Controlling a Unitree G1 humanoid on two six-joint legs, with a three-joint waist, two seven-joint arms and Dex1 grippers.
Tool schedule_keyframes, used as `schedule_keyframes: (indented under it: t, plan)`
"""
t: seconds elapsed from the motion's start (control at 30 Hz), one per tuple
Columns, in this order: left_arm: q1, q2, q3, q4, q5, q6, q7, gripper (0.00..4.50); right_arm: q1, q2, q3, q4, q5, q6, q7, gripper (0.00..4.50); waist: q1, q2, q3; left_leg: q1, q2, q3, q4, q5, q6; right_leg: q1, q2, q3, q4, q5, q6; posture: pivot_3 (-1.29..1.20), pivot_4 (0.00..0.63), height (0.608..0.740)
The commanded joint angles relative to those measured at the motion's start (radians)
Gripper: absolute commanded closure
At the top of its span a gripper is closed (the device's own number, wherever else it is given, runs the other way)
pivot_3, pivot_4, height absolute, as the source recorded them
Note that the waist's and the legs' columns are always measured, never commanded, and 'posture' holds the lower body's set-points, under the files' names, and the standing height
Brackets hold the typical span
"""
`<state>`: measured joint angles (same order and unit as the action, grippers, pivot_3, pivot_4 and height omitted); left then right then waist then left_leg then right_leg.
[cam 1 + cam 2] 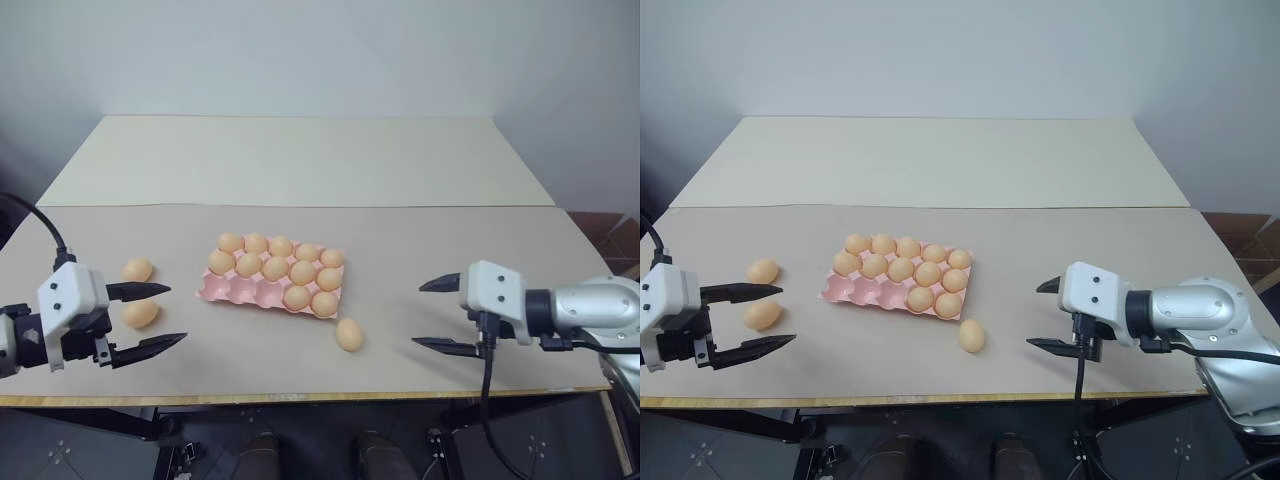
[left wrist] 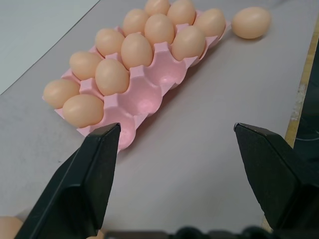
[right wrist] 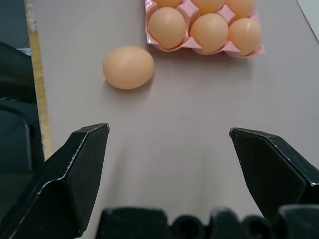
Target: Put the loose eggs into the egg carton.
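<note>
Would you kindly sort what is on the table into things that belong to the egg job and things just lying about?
Belongs to the job:
- egg carton
- loose egg by the carton
- two loose eggs near the left gripper
- right gripper, open

Just lying about:
- nothing besides the table itself

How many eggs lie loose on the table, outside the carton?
3. Two loose eggs lie left of the egg carton, beside the left gripper; a third lies off the carton's near right corner.
</note>
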<state>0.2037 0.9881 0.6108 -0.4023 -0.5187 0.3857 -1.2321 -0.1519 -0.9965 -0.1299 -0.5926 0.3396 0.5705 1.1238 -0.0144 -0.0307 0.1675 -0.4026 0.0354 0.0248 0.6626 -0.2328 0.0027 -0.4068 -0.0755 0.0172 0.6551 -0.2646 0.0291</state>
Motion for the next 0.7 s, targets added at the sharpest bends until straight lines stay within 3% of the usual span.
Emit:
schedule_keyframes:
  t: [0.03, 0.27, 0.53, 0.7]
  plan:
    - [-0.009, 0.011, 0.019, -0.004, -0.014, -0.015, -0.005, 0.54, 0.014, -0.025, -0.048, -0.043, 0.03, -0.006, -0.005, 0.01, 0.001, 0.0, 0.0, 0.0, 0.0, 0.0, 0.0, 0.0, 0.0, 0.0, 0.0, 0.0, 0.0, 0.0, 0.0, 0.0, 0.15, 0.74]
    - [-0.018, 0.013, 0.012, -0.003, -0.012, -0.016, -0.004, 0.54, -0.015, -0.013, -0.001, -0.058, 0.044, -0.003, -0.046, 0.01, 0.0, 0.0, 0.0, 0.0, 0.0, 0.0, 0.0, 0.0, 0.0, 0.0, 0.0, 0.0, 0.0, 0.0, 0.0, 0.0, 0.15, 0.74]
    - [-0.009, 0.004, 0.004, -0.021, -0.009, -0.014, 0.006, 0.54, -0.146, 0.14, 0.278, -0.098, -0.014, 0.138, -0.229, 0.01, 0.0, 0.0, 0.0, 0.0, 0.0, 0.0, 0.0, 0.0, 0.0, 0.0, 0.0, 0.0, 0.0, 0.0, 0.0, 0.0, 0.15, 0.74]
    - [-0.004, 0.002, -0.001, -0.025, -0.003, -0.017, 0.012, 0.54, -0.185, 0.227, 0.388, -0.079, -0.074, 0.185, -0.325, 0.01, 0.002, 0.0, 0.0, -0.001, -0.001, -0.001, 0.0, 0.0, 0.0, -0.001, 0.0, 0.0, 0.0, 0.0, 0.0, 0.0, 0.15, 0.74]
